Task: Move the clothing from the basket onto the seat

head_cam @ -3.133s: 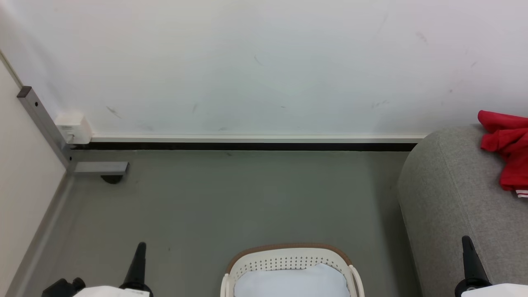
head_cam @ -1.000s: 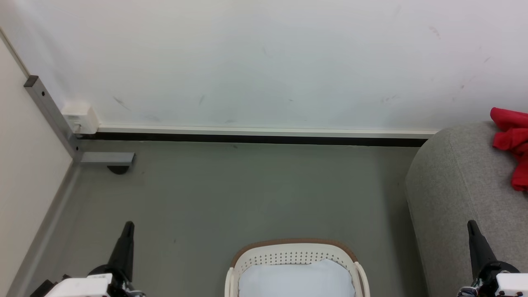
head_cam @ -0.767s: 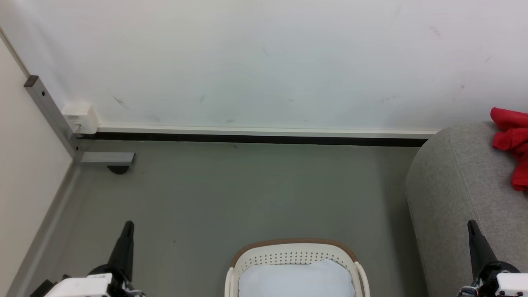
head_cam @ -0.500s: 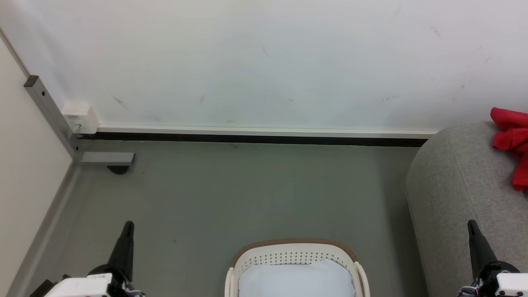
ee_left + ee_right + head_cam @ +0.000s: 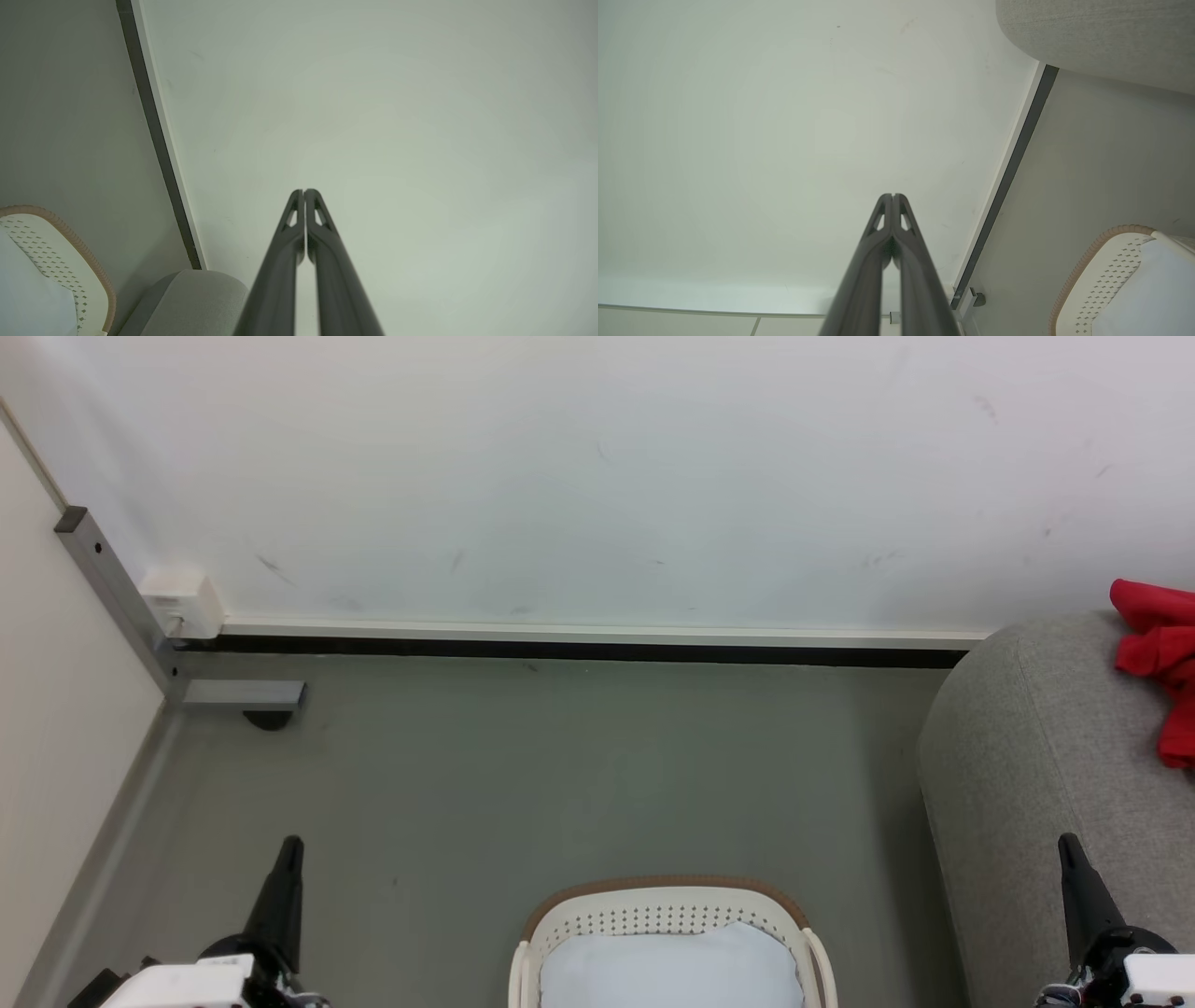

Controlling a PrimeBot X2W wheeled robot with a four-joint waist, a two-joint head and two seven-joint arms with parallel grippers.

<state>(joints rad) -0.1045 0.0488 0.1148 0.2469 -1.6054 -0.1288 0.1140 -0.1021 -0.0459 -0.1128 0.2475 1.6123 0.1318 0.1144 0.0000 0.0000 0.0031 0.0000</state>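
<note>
The red clothing (image 5: 1158,663) lies crumpled on top of the grey seat (image 5: 1027,756) at the far right of the head view, apart from both grippers. At the bottom centre sits the cream basket (image 5: 658,907) with a brown rim, holding a pale blue-white sheet (image 5: 667,971). My left gripper (image 5: 290,847) is shut at the lower left, left of the basket, with nothing in it. My right gripper (image 5: 1067,845) is shut at the lower right, in front of the seat, also holding nothing. In the wrist views the left gripper (image 5: 303,191) and right gripper (image 5: 893,196) point at the white wall.
A white wall (image 5: 579,476) with a dark baseboard gap runs across the back. A grey metal post and bracket (image 5: 121,607) with a white box (image 5: 179,600) stand in the left corner. Grey floor (image 5: 560,775) stretches between wall, basket and seat.
Over the last second nothing has visibly moved. Since the oldest frame the camera has shifted slightly and both arms sit a little higher in view.
</note>
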